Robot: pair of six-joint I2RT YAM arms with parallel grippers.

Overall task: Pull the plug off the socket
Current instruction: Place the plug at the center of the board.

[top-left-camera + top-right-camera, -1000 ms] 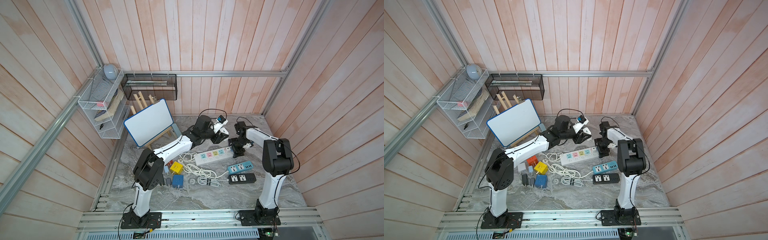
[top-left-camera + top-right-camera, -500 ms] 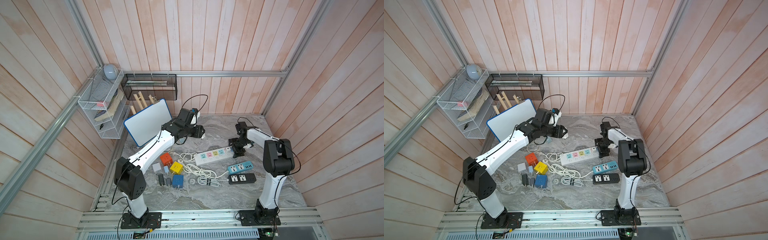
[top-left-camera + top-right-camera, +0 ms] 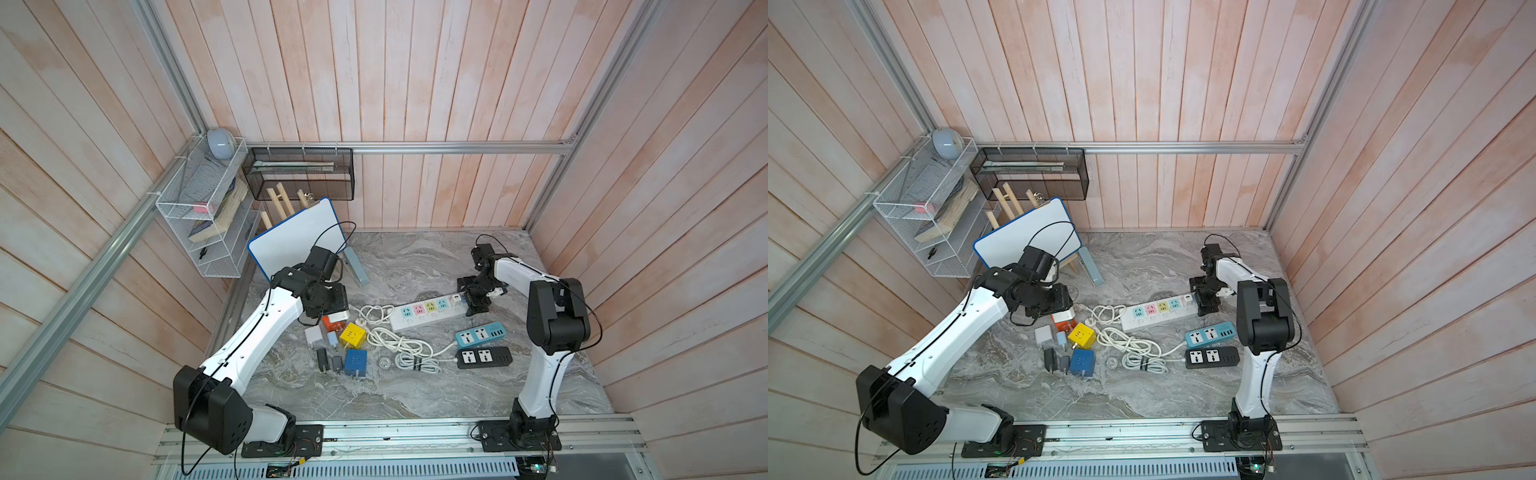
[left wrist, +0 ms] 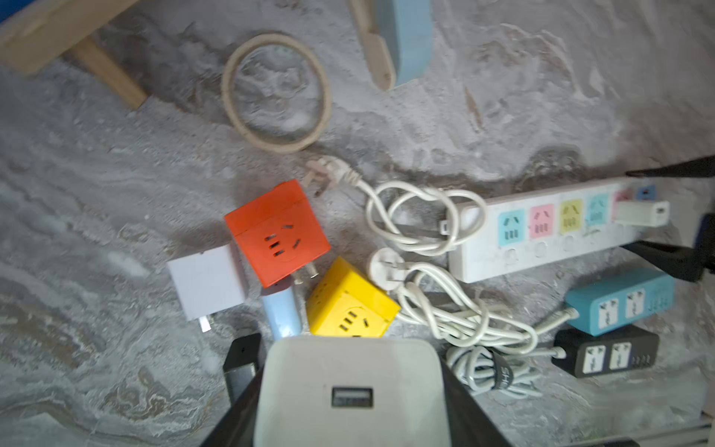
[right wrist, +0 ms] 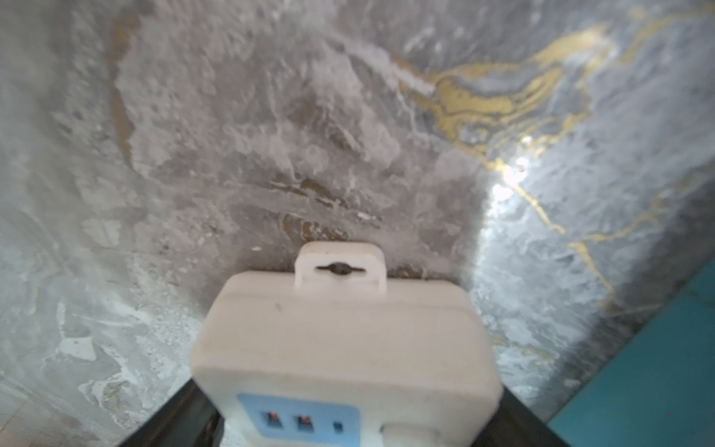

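Overhead, marbled tabletop, power strip, pink plank walls, aluminium rails

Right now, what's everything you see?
white strip: 1, white, mid-table.
plug: 1, white, in white strip.
charger: 1, white, in left gripper.
blue strip: 1, blue, front right.
black strip: 1, black, beside blue strip.
cubes: 3, orange, yellow, blue, left.
adapters: 4, white, pale blue, black, grey, by cubes.
cords: tangle, white, middle.
whiteboard: 1, white, back left.
shelf: 1, white wire, left wall.
basket: 1, black mesh, back wall.
left gripper: 1, black, holding charger.
right gripper: 1, black, gripping white strip.
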